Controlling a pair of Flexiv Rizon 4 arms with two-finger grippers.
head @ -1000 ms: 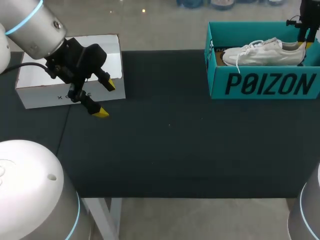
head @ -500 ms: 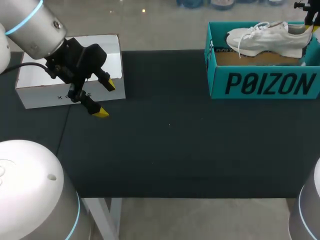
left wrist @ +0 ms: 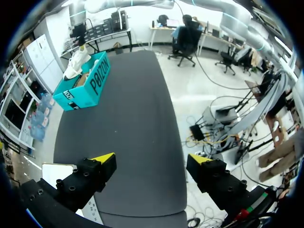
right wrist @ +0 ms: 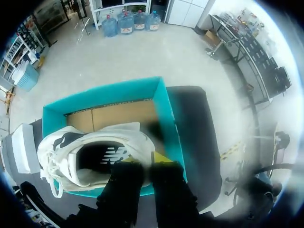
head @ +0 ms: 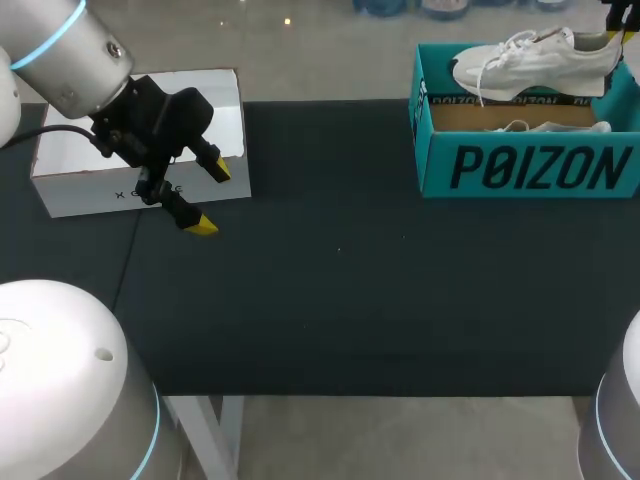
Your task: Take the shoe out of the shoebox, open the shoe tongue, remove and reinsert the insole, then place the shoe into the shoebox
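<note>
The right claw point(right wrist: 145, 159) has its two yellow tips pressed close together, pinching the heel rim of the white shoe point(right wrist: 90, 156) and holding it in the air over the open teal shoebox point(right wrist: 161, 109). From the head view the claw point(head: 622, 22) sits at the far right corner. The shoe point(head: 535, 62) hangs from it with its long axis running across the table, heel at the claw and toe pointing toward the left arm's side, the toe end a little lower than the heel and the laces dangling. The sole is above the rim of the shoebox point(head: 530, 170), so the shoe is out of the box but directly over it. Inside, just behind the front wall, a low strip of a second white point(head: 555, 127) shoe shows. Well apart, over the left part of the dark table point(head: 340, 300), the left claw point(head: 212, 199) hangs with its fingers spread wide and nothing between them, just beside a white box point(head: 140, 100). Counted: one shoe in the air, one shoe in the shoebox, one teal shoebox, one white box, two claws. A second ago the shoe lay inside the shoebox; half a second ago it was partly raised; now it is higher. The left arm has not moved.
</note>
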